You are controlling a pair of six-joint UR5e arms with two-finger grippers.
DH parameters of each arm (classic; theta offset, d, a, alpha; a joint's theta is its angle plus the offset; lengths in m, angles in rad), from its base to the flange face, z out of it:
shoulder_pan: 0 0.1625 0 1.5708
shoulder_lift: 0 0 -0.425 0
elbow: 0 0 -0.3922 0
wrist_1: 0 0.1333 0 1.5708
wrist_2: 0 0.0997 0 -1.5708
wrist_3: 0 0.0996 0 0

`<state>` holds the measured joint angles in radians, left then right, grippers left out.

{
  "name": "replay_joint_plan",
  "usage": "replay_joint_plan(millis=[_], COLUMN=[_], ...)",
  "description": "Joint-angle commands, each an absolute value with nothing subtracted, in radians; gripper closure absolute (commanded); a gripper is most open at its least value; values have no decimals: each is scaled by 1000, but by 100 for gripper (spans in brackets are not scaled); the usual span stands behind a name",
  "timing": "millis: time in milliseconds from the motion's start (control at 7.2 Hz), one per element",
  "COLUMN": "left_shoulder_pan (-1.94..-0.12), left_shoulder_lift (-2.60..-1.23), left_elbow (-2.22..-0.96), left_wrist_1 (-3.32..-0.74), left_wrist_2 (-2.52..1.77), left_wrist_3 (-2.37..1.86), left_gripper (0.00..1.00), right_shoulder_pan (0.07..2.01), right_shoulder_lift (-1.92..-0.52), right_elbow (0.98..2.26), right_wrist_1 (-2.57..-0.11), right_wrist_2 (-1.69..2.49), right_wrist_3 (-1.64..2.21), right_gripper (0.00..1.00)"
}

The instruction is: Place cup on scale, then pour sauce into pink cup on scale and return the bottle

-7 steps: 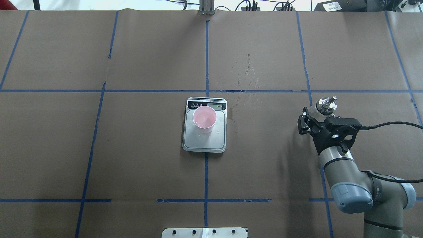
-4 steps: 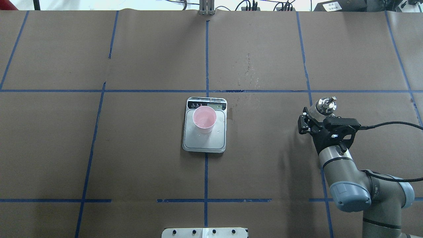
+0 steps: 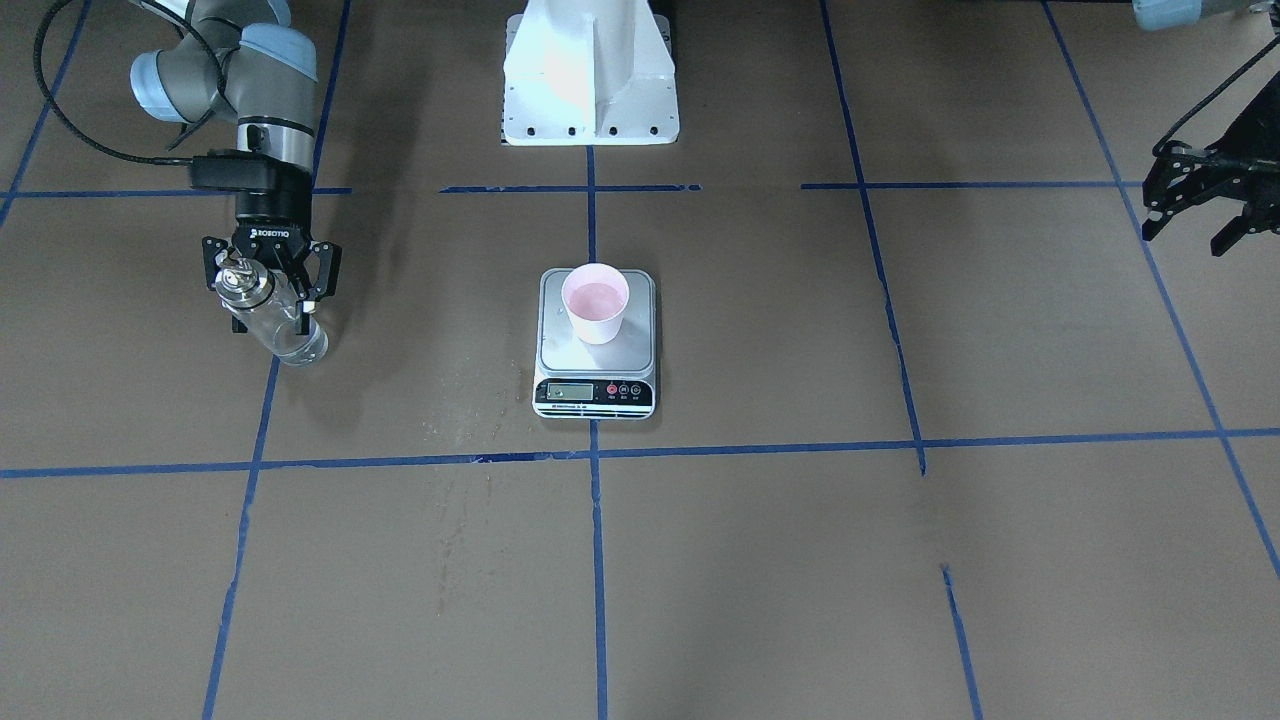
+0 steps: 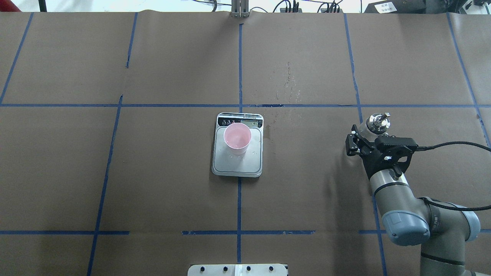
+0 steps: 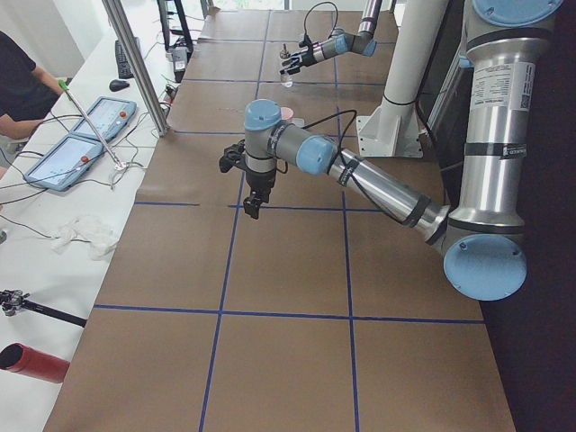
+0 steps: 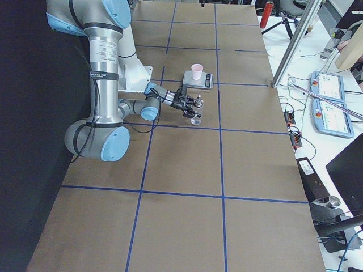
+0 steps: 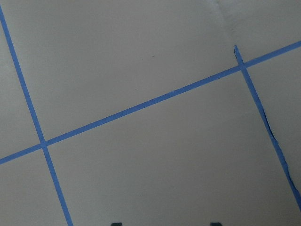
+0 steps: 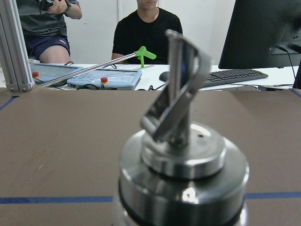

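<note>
The pale pink cup (image 3: 596,305) stands upright on the silver scale (image 3: 640,352), near its display strip; both also show in the overhead view, the cup (image 4: 237,138) on the scale (image 4: 238,165). My right gripper (image 3: 270,308) is shut on the clear glass bottle (image 3: 288,338), which is upright at table level at the right side. Its silver cap and spout (image 4: 378,122) fill the right wrist view (image 8: 183,160). My left gripper (image 3: 1185,238) is open and empty above the table, far from the scale.
Wet spots (image 4: 287,82) mark the brown paper beyond the scale. The white robot base (image 3: 590,80) stands at the near edge. People, tablets (image 8: 103,77) and a keyboard are past the far edge. Blue tape lines cross the table.
My right arm with the bottle has shifted only very slightly. The cup and scale have not moved.
</note>
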<state>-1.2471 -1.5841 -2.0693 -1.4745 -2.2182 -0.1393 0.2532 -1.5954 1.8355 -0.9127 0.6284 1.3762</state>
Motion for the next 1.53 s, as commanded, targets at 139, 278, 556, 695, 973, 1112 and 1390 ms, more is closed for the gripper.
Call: replay_joint_plan(millis=[139,278,556,695,973,1112,1390], left_shoulder_pan=[-1247,-1247,-1247,-1247,-1247,-1249,-1249], left_shoulder_lift=[-1585,-1585,-1586,-1586,-1591,-1592,-1594], left_elbow=[-2069,-2069,-2069,-2074,-2077,-2077,-2079], left_wrist_1=[-1474,-1474,-1474,-1474,-1474,-1474,-1474], left_wrist_2=[-2218,-2218,-2218,-2218,-2218,-2218,-2220], left_wrist_3=[-140,-140,-140,-140,-140,-140,-140], left_gripper=[30,30,30,30,30,30,30], right_shoulder_pan=[252,252,252,250,250,252,247], right_shoulder_lift=[-1595,-1595,-1595,-1597,-1597,-1597,-1597], right_elbow=[1827,1821,1821,1821,1812,1815,1822], right_wrist_1=[-913,-913,-910,-910,-907,-905,-905], right_wrist_2=[630,630,630,630,629,629,620], right_wrist_3=[1378,1378,1381,1416,1420,1420,1420], right_gripper=[99,88,50,0,0,0,0])
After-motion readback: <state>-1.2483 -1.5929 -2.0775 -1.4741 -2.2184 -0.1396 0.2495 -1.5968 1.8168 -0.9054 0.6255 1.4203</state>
